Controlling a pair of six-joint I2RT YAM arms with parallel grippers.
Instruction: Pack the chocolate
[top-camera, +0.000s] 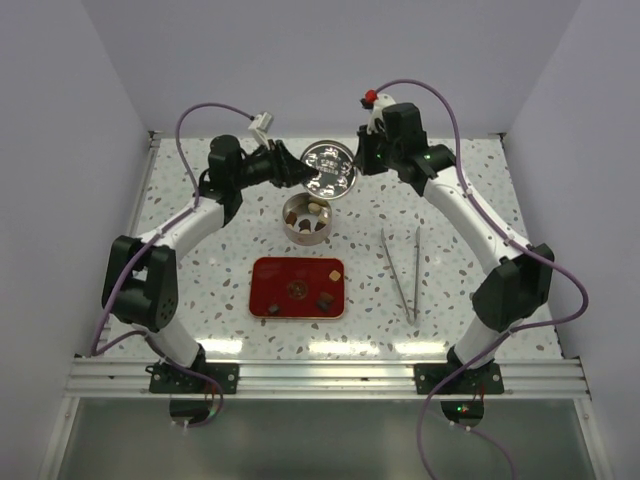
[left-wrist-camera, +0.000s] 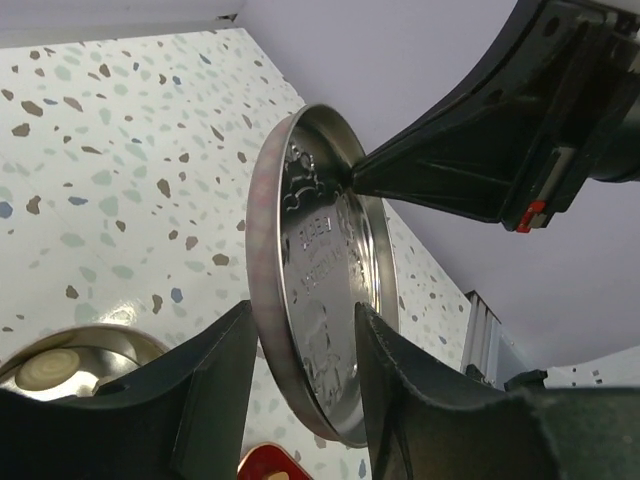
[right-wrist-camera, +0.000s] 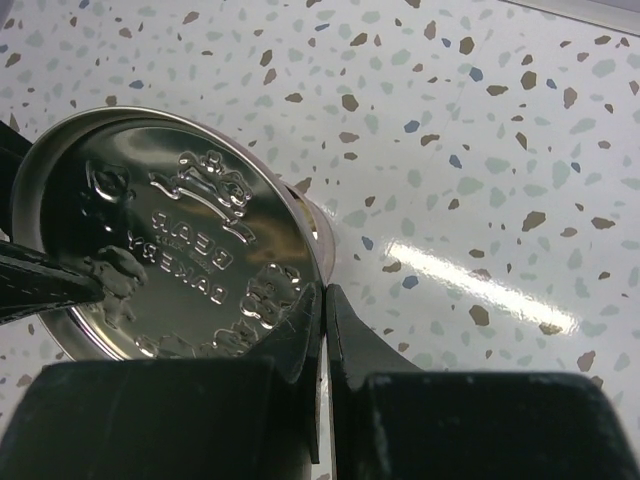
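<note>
At the back left of the table (top-camera: 215, 290), the left gripper (top-camera: 288, 166) reaches in toward centre. Jaws are part open and straddle the left rim of the lid (top-camera: 330, 166). In the left wrist view both fingers (left-wrist-camera: 215, 400) sit around it, one on each side, but it is not clamped yet.

The lid is a round silver one, embossed inner face visible, held off the table just behind the tin (top-camera: 304, 238) and tilted on edge in the left wrist view.

The tin is round, open and upright, near table centre. Some of the chocolate (top-camera: 314, 209) is already inside: a few small dark, light brown and cream pieces. Exact count is too small to read.

Nearer the arm bases sits the red tray (top-camera: 275, 275), lying flat. Four pieces are on it, spaced apart: a light brown piece (top-camera: 333, 272) at the far right corner, a dark piece (top-camera: 297, 290) mid-tray, another dark piece (top-camera: 325, 300) near right, and a small piece (top-camera: 272, 310) at the near left corner.

The right gripper (top-camera: 360, 160) is on the lid's opposite rim. Its jaws are nearly closed and pinch the thin edge, with only a sliver of gap in the right wrist view.

The tweezers (top-camera: 397, 275) lie flat to the right of the tray, well apart from it, tips pointing away from the bases and untouched.
</note>
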